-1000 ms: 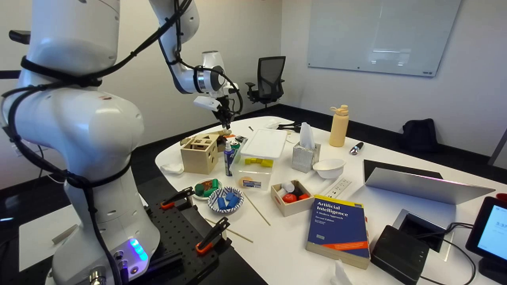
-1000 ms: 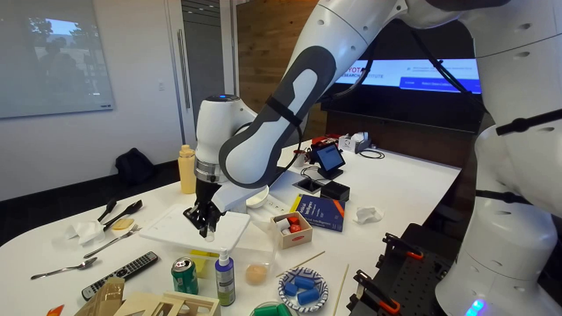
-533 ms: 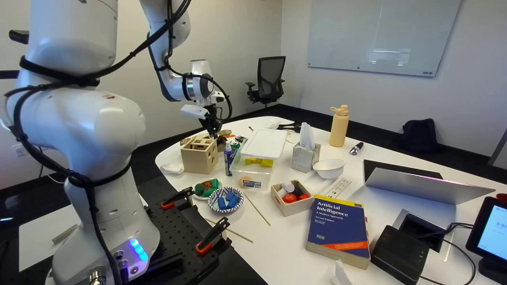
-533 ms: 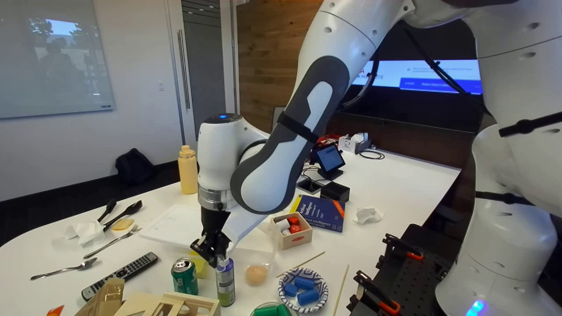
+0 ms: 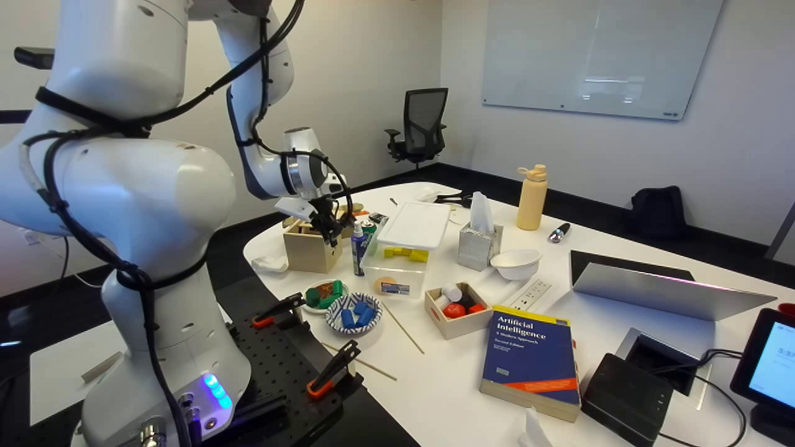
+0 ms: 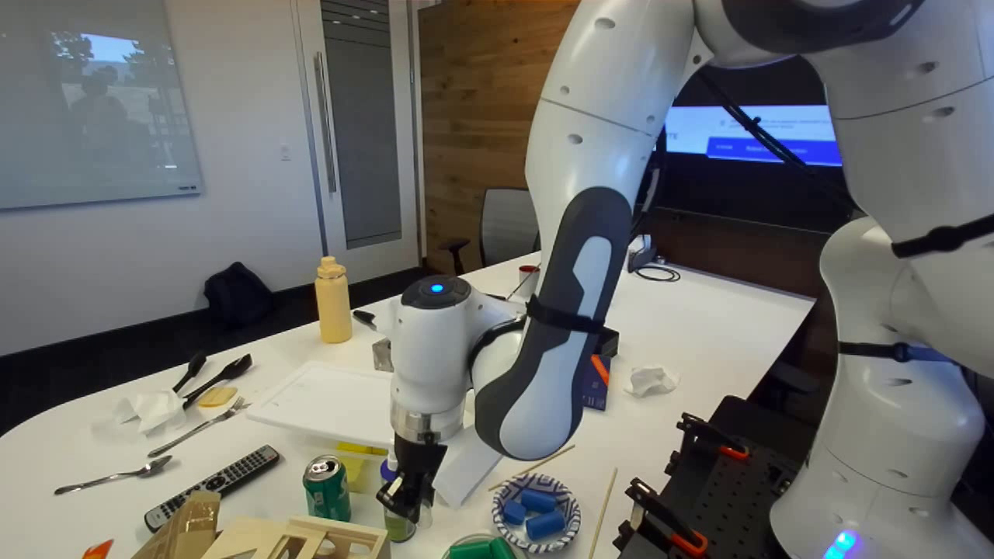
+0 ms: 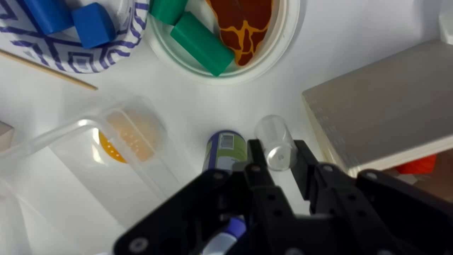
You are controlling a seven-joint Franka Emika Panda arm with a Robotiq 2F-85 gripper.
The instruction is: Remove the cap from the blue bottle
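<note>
Claw (image 7: 279, 151), parted no wider than the clear cap (image 7: 276, 140) it grips, is lower than a second ago, the uncapped blue bottle (image 7: 227, 148) standing near it low down in my wrist view, so I judge removal done, only setting-down left.
</note>
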